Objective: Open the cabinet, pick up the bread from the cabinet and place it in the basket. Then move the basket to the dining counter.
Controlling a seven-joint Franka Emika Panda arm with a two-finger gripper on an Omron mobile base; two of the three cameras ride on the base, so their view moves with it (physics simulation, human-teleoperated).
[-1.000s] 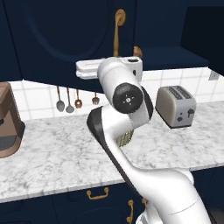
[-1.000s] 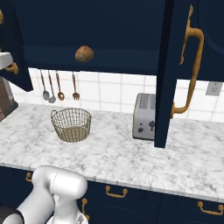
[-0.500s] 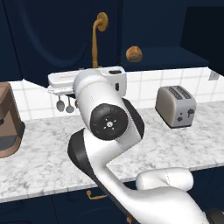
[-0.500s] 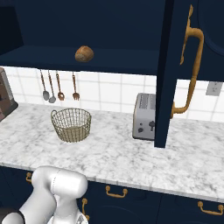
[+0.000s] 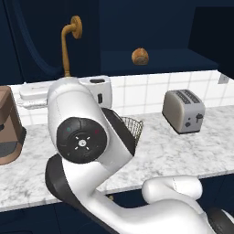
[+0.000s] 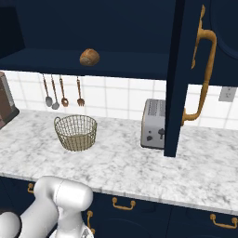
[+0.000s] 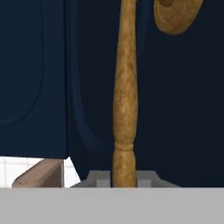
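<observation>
Gripper of mine is clamped on the left door's brass handle, low on its turned shaft, with the handle running up toward twelve o'clock in the hand view to its round mounting plate. Both doors of the cabinet already stand swung out, and the bread sits alone on the open shelf, at about one o'clock from the basket in the right base view and well above it. The basket rests on the marble counter, with the toaster well off at its three o'clock. To finish this step well, I judge I should let the door follow its hinge arc rather than pull straight, keeping my hold square on the shaft so it does not slide toward the curved end. Once the door clears the shelf front, I should release cleanly and back away before reaching for the bread, since my elbow crowds the basket in the left base view.
</observation>
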